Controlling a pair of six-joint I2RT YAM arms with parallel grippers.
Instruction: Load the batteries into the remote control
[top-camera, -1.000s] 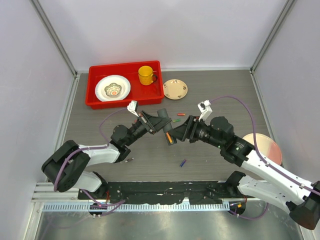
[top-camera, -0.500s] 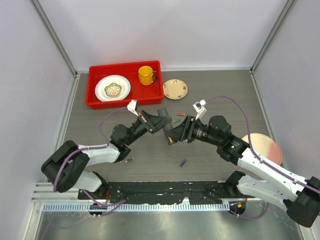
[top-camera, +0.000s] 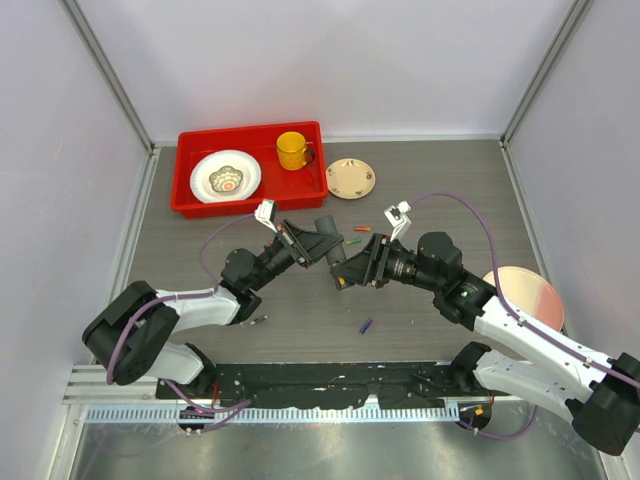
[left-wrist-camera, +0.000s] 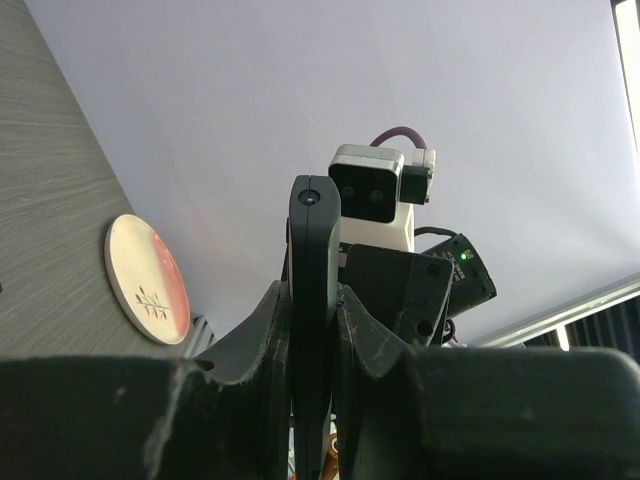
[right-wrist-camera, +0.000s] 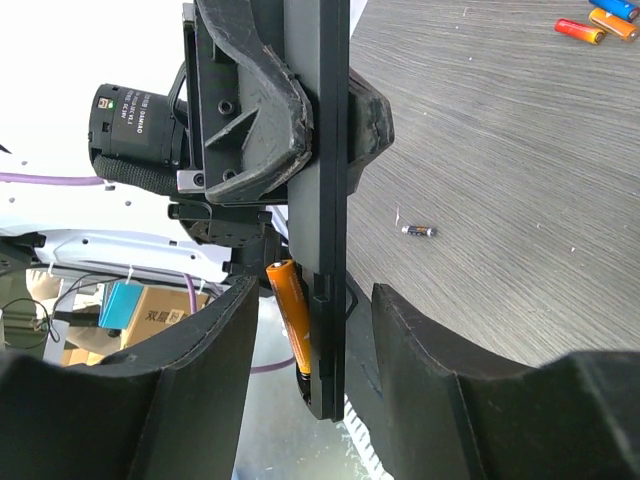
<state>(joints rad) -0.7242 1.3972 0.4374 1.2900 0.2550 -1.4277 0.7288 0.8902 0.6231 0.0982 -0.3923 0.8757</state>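
While the remote control (right-wrist-camera: 330, 200) is clamped edge-on between the closed jaws of the left gripper (left-wrist-camera: 315, 295), it is held off the table (top-camera: 430, 190) near the middle, with its free end turned toward the right gripper (right-wrist-camera: 315, 290). An orange battery (right-wrist-camera: 290, 315) is seen lying along that free end, in or against the open slot; which of the two cannot be told. The jaws of the right gripper are set apart, with one finger (right-wrist-camera: 200, 380) on each side of the remote's end and the battery, and a narrow gap is visible on the side away from the battery. Several loose cells are left on the table, among them a red battery (top-camera: 361, 229) and a green battery (top-camera: 353, 241) just behind the grippers, and a blue battery (top-camera: 366, 326) nearer the arm bases. A red tray (top-camera: 275, 185) holding a plate (top-camera: 225, 177) and a yellow cup (top-camera: 292, 150) is placed at the back left, a small saucer (top-camera: 351, 178) is set just beside it, and a pink plate (top-camera: 535, 290) is partly covered by the right arm.
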